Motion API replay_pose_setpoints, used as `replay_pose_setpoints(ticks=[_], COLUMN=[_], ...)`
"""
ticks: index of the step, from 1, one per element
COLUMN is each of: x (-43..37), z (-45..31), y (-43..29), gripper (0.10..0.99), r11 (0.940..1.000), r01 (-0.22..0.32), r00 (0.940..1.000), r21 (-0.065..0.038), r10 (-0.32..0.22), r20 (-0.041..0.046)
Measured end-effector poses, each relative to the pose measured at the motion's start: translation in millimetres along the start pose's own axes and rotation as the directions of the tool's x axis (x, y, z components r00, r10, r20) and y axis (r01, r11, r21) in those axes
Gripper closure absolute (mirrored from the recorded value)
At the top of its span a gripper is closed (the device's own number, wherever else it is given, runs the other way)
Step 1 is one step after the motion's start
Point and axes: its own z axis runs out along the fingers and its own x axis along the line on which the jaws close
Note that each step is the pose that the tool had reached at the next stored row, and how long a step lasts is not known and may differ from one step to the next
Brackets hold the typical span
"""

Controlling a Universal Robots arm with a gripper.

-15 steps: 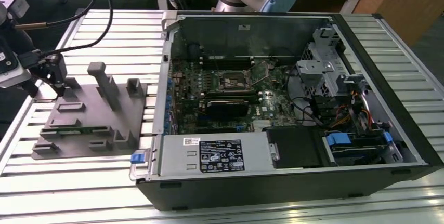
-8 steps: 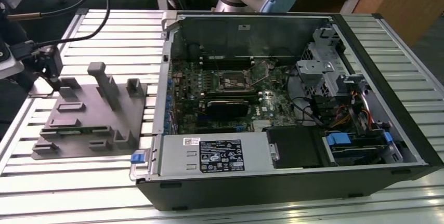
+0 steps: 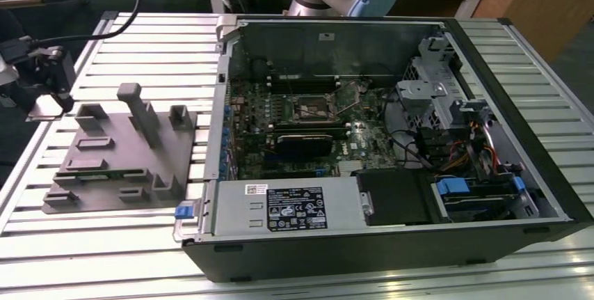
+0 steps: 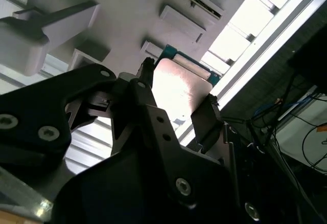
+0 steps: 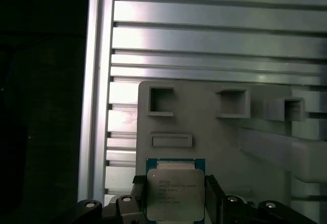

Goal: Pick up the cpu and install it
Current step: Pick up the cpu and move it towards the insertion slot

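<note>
The cpu (image 5: 175,192), a silvery square chip with a green edge, sits between the two black fingers of my gripper (image 5: 175,183). The gripper is shut on it, one finger against each side. In the second wrist view the cpu (image 4: 180,88) shows its shiny metal top, clamped in the gripper (image 4: 179,81). The grey fixture plate (image 5: 204,132) lies just beyond the chip. In the exterior view the gripper (image 3: 44,98) hangs at the far left, over the left end of the fixture plate (image 3: 121,154). The motherboard socket (image 3: 311,107) lies inside the open computer case, well to the exterior view's right.
The open computer case (image 3: 371,244) takes up the exterior view's right, with a silver-grey power supply (image 3: 297,208), drive cages (image 3: 446,98) and cables. Upright grey blocks (image 3: 139,108) stand on the fixture plate. A ribbed aluminium table (image 3: 111,244) carries everything, and its edge rail (image 5: 97,106) runs beside the fixture.
</note>
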Motion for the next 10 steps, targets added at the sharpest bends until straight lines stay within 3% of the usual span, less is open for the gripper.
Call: replay_pose_setpoints(ticks=[10], x=[-0.6], z=[-34.9], y=[1.7], gripper=[0.541], r11=[1.0000], r01=[0.000], r00=[1.0000], r21=[0.000], r10=[0.000], r20=[0.0001])
